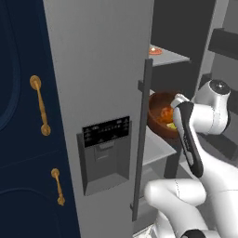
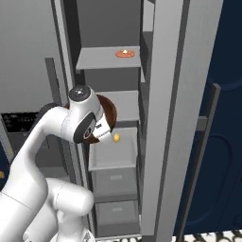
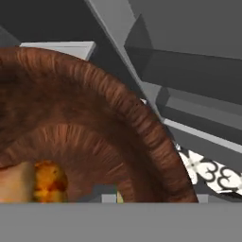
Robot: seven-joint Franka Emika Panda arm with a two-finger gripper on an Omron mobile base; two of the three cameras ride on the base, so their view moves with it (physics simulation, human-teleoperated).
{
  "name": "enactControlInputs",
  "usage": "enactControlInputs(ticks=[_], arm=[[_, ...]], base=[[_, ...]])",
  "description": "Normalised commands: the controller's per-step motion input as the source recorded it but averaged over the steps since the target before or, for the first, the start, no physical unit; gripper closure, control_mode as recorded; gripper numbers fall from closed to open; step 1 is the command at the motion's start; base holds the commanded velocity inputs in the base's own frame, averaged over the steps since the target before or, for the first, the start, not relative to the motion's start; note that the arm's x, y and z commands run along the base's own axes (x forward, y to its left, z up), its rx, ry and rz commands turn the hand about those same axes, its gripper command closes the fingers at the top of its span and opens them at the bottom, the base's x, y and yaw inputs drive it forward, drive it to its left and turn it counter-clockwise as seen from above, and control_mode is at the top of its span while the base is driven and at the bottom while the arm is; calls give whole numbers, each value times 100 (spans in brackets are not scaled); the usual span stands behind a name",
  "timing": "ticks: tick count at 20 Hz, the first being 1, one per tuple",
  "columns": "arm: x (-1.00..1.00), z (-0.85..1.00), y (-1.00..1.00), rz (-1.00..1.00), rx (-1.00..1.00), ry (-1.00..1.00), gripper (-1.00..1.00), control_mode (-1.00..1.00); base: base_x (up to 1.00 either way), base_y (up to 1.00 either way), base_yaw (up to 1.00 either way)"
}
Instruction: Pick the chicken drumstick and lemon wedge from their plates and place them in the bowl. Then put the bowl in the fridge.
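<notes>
Left base view: two gold handles [image 1: 40,105] on navy cabinet [image 1: 23,139] at far left; next, closed fridge [image 1: 102,69] door with dark dispenser panel [image 1: 106,131], its markings too small to read. Right of the door's long handle, the bowl [image 1: 160,116] sits at the gripper [image 1: 175,122], one orange-brown chicken drumstick [image 1: 164,115] and a yellow bit, likely the lemon wedge [image 1: 172,126], inside it. Right base view: arm's wrist covers most of the bowl [image 2: 109,113]; only a dark rim edge shows, level with the middle fridge shelf [image 2: 124,105]. One small yellow thing [image 2: 116,137] lies on the fridge shelf beyond the hand; one flat orange item [image 2: 125,54] lies on the shelf above. Hand view: bowl's ribbed inner wall [image 3: 94,123] close up, drumstick [image 3: 33,182] low left, patterned floor [image 3: 208,172] beyond the rim at right. Finger tips hidden; cannot tell whether the hand is clamped on the bowl.
</notes>
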Motion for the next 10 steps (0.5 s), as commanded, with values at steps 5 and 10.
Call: enactControlInputs(ticks=[5,10], arm=[[54,-5,-54,-16,0,12,100,-100],[12,-1,-69,-22,0,6,100,-100]], base=[[0,0,0],[0,0,0]])
